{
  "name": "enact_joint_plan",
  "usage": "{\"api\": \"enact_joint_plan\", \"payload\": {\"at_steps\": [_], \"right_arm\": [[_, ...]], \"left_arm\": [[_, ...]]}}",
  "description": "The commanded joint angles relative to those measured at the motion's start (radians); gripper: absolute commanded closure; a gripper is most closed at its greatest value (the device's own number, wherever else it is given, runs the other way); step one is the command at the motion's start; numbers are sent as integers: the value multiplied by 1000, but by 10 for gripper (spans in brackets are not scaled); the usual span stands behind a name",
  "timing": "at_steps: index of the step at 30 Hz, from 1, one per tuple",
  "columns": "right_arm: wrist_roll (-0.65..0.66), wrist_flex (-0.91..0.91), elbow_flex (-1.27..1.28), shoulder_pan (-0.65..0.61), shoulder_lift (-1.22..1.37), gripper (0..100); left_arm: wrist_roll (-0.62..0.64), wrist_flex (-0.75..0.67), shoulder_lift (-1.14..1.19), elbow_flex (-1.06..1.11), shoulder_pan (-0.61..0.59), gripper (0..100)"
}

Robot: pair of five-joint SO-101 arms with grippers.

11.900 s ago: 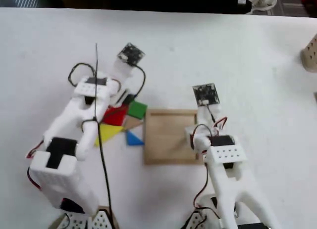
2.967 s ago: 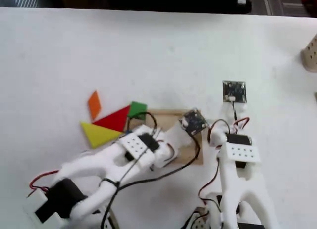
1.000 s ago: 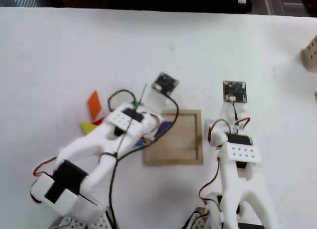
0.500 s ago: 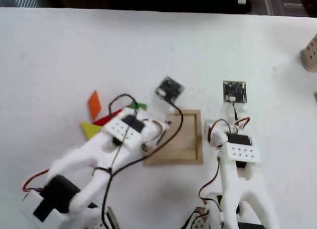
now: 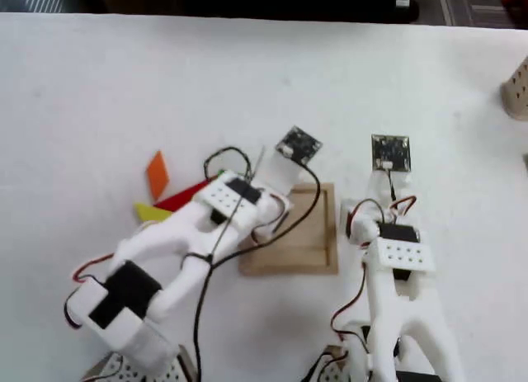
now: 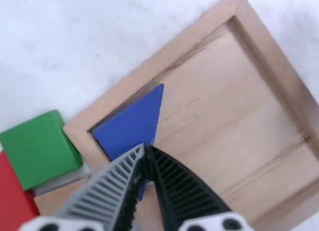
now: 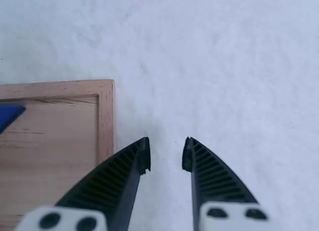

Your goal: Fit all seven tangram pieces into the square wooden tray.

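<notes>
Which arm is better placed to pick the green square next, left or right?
Left, probably. The left gripper, shut on the blue triangle, is at the tray corner, and the green square lies just outside that corner. The right gripper is open over the table beyond the tray's opposite side.
</notes>
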Motion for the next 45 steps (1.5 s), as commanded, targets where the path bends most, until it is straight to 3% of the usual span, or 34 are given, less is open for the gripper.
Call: {"api": "enact_joint_plan", "payload": {"at_steps": [1, 13, 17, 22, 26, 32, 40, 45], "right_arm": [[-6, -2, -41, 4, -24, 879], [-5, -2, -41, 4, -22, 879], [-3, -4, -41, 4, -21, 879], [-2, -7, -41, -12, -18, 879], [-2, -7, -41, -12, -18, 879], [-2, -8, -41, -13, -18, 879], [0, -4, -40, -13, -18, 879], [0, -4, -38, -13, -18, 879]], "left_arm": [[8, 12, 30, -58, -48, 977], [6, 23, -36, -55, -96, 977], [6, 72, -225, -12, -203, 977], [8, -3, -414, 100, -404, 977], [9, -21, -426, 112, -549, 976], [9, -3, -358, 118, -668, 974], [41, -2, -291, 110, -723, 739], [114, -8, -288, 109, -723, 743]]}}
